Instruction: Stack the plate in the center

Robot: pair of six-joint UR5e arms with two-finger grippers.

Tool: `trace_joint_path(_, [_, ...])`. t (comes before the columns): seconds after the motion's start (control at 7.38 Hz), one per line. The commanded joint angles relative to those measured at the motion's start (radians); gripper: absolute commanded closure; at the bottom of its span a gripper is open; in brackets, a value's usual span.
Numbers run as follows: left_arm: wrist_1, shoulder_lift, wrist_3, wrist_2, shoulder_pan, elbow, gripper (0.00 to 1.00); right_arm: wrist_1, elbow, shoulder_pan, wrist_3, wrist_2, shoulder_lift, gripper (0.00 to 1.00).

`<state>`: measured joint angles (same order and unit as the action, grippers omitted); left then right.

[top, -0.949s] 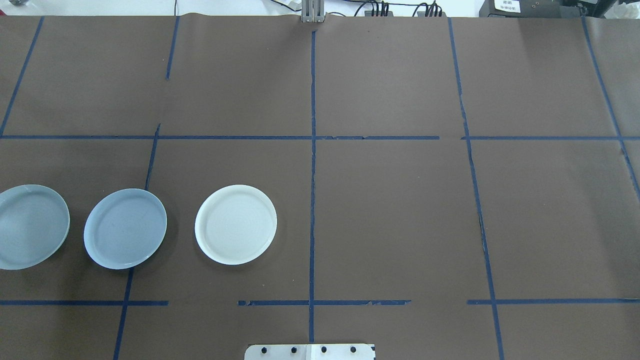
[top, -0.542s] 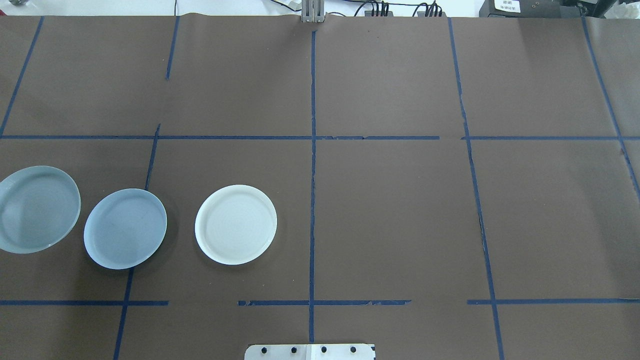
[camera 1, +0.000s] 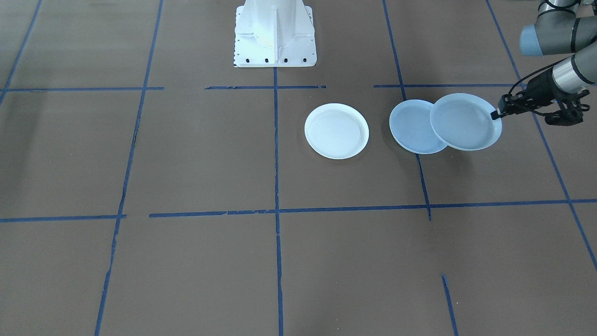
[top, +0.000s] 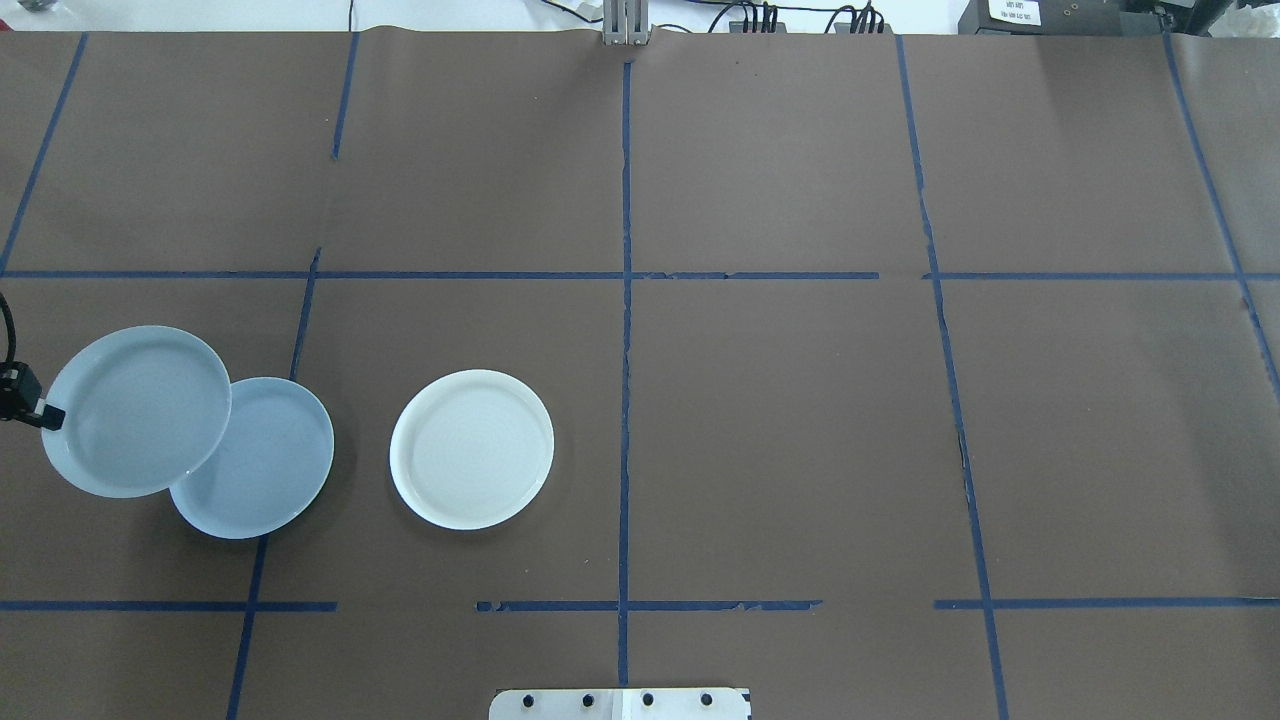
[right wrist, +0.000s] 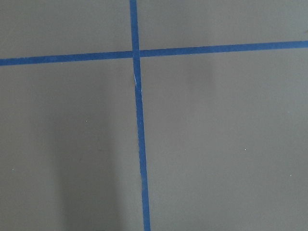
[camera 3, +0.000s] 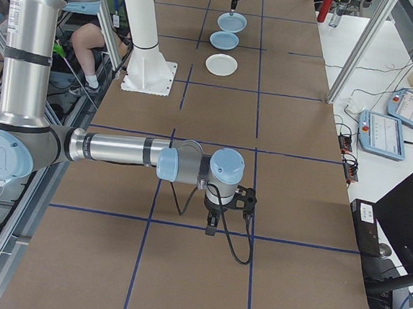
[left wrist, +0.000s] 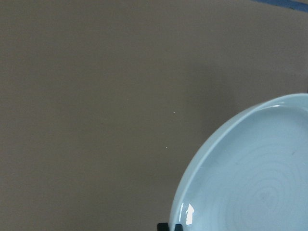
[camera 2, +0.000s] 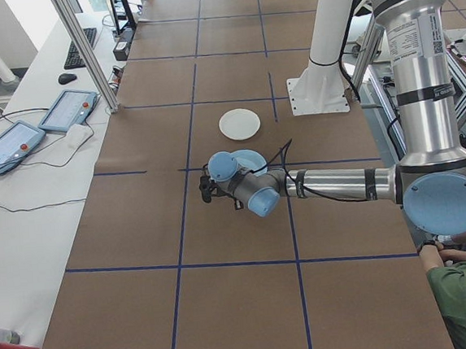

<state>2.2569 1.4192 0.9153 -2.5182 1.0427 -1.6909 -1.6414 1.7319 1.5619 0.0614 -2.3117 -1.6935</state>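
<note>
Shifted rightward, the glossy ringed plate (top: pixel 135 410), clenched by the left tool (top: pixel 48 417), overlaps the matte center plate (top: pixel 270 470).

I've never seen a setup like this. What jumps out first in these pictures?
Three round plates sit in a row on a brown table marked with blue tape lines. The left gripper pinches the rim of the glossy ringed plate, holding it partly over the matte grey-blue plate. The white plate lies apart, nearer the table's middle.

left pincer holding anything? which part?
Yes: the left pincer grips the glossy plate by its outer rim, lifted and overlapping the matte plate.
</note>
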Motion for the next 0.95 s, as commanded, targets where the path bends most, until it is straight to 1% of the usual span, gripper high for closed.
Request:
trace_joint_path(0.0, [0.099, 0.026, 0.17, 0.028, -0.098, 0.011, 1.0, 0.0, 0.0, 0.0, 0.0, 0.0, 0.0, 0.0])
trace_joint_path(0.54, [0.099, 0.073, 0.204, 0.029, -0.138, 0.03, 1.0, 0.0, 0.0, 0.0, 0.0, 0.0, 0.0, 0.0])
trace_joint_path(0.81, [0.099, 0.072, 0.201, 0.027, -0.147, 0.042, 0.99, 0.0, 0.0, 0.0, 0.0, 0.0, 0.0, 0.0])
